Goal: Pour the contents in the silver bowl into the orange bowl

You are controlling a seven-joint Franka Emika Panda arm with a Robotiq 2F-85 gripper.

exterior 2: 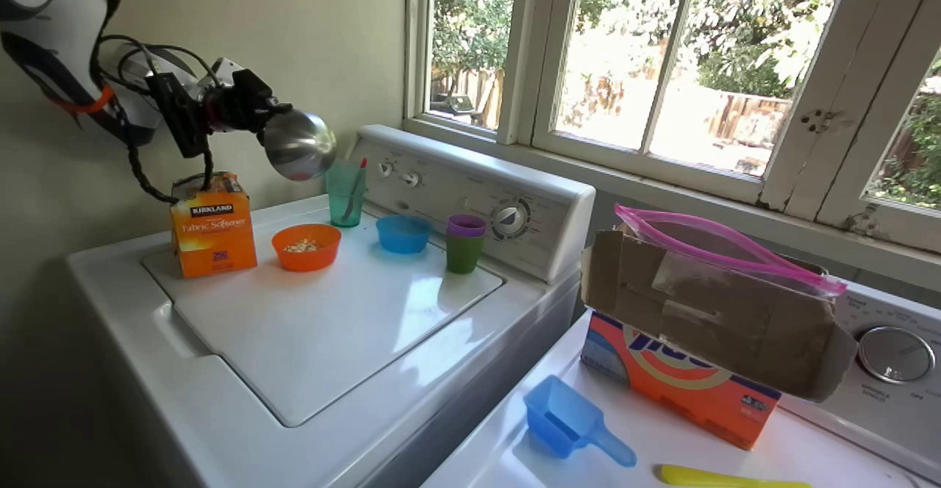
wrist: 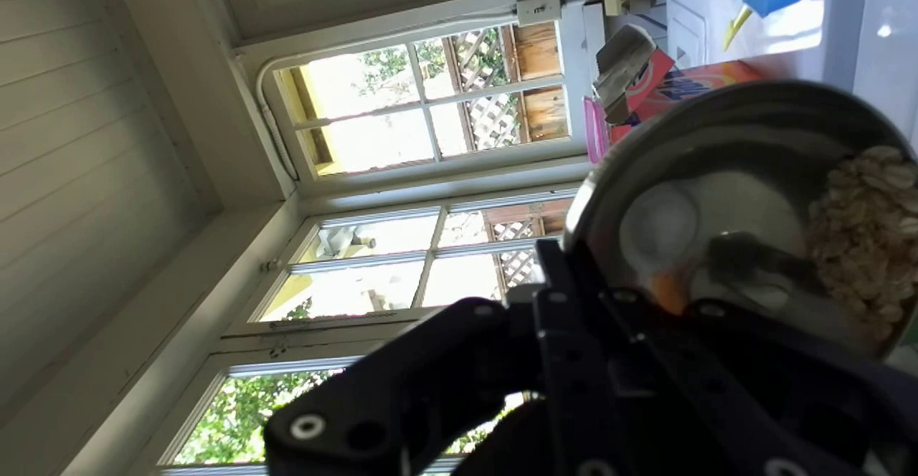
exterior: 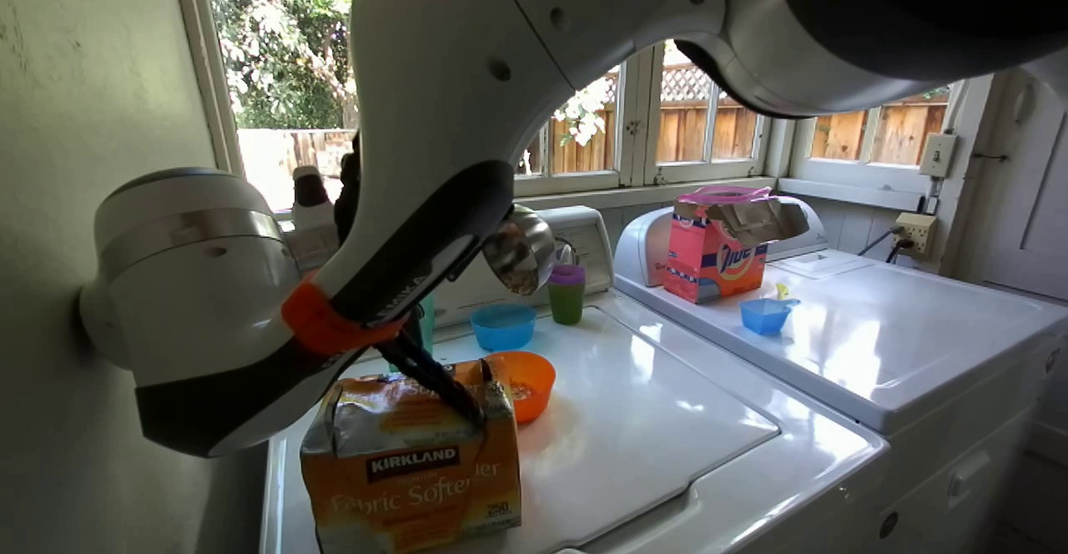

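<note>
The silver bowl is in the air, tilted, above the washer top; it also shows in an exterior view and in the wrist view. Pale flakes lie gathered at its low side. My gripper is shut on the bowl's rim; it also shows in an exterior view. The orange bowl stands upright on the washer, below the silver bowl, with some flakes inside. It also shows in an exterior view, partly hidden by a box.
A fabric softener box stands beside the orange bowl. A blue bowl, a teal cup and a green cup stand near the washer's control panel. A Tide box and a blue scoop are on the neighbouring machine.
</note>
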